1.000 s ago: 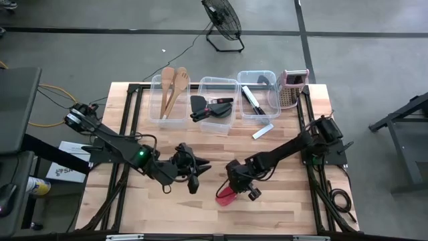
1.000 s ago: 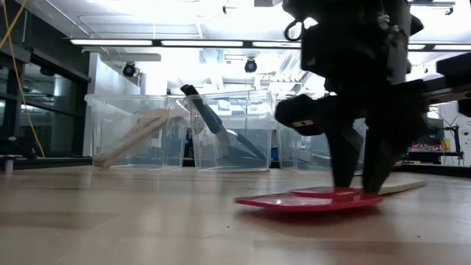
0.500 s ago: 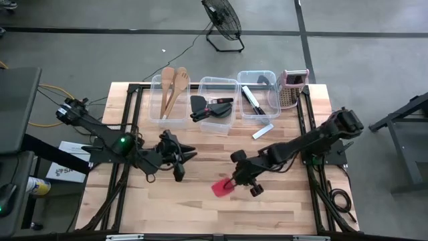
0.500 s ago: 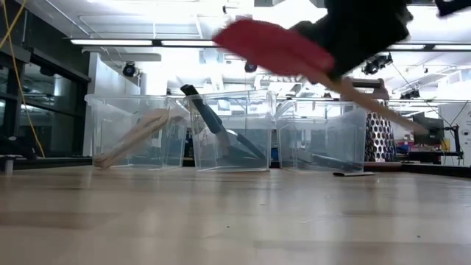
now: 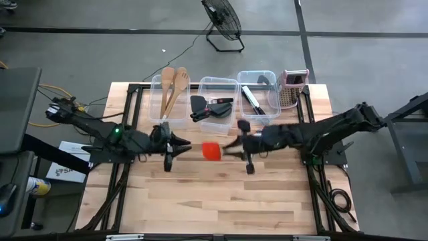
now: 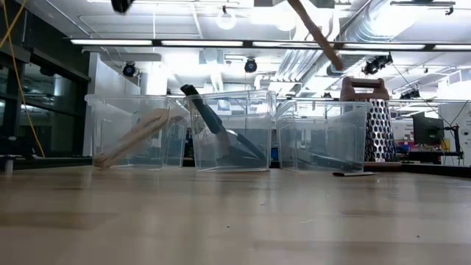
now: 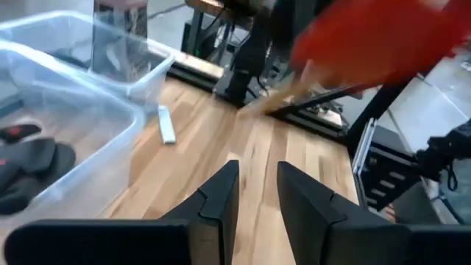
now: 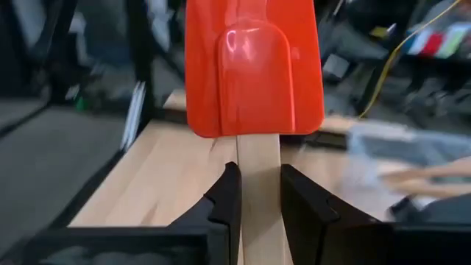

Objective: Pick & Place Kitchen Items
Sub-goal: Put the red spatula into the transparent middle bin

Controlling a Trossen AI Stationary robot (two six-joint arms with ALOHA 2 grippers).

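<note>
Red spatula [image 5: 211, 150] lifted off table [image 5: 200, 201] | right hand [image 5: 239, 146] grips handle

Your left pincer [image 7: 256, 193] hangs over the wooden worktop [image 7: 221, 158], fingers slightly apart with nothing between them. Ahead, the red-headed spatula [image 7: 372, 40] is up in the air — a blurred clear bin [image 7: 73, 121] beside.

grey floor [image 5: 100, 53], black fan [image 5: 223, 20], ceiling lights [image 6: 147, 42]

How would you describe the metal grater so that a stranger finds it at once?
Look at the row of three clear bins along the table's far edge. The grater stands upright past the right-hand bin. It alone is metal, full of holes.
</note>
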